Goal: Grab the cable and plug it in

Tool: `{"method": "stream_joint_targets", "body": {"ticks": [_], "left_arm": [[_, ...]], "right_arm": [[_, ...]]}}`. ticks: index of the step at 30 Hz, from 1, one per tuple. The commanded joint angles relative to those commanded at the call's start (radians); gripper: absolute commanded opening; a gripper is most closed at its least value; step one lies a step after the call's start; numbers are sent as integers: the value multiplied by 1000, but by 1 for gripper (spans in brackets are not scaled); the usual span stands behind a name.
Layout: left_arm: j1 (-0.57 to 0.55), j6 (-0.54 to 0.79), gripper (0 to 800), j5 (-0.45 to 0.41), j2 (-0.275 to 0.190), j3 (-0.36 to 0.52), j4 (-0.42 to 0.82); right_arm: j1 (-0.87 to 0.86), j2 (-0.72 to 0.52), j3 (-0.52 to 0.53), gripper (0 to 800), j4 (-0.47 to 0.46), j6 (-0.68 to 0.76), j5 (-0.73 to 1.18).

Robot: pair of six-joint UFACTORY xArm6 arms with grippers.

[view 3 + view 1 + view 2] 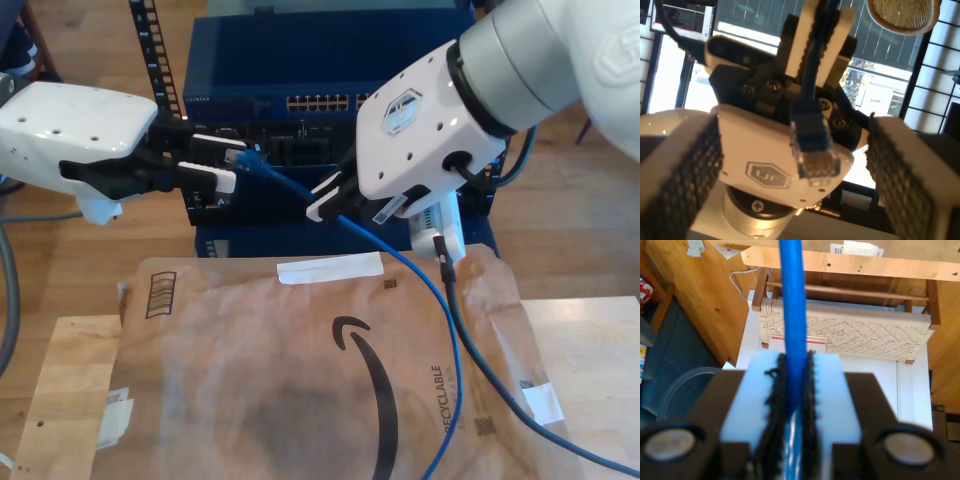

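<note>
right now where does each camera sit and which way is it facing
First wrist view: rides my first gripper and faces my second gripper head-on; my own mesh pads stand apart either side of the plug.
Second wrist view: rides my second gripper and looks along the cable toward a woven stool; its fingers clamp the cable.
Exterior view: off the arms, looking down at the blue rack; both arms show, the first at this view's left.
Shared: all three show the cable.

Bright blue cable; white-fingered second gripper; dark navy network switch; brown paper mailer printed black.
</note>
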Motion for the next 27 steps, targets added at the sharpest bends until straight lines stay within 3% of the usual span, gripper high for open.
{"method": "stream_joint_targets", "body": {"ticks": [27], "left_arm": [[2,23,260,-29,-8,5,2]], "right_arm": [[0,11,-2,0,0,0,-2]]}}
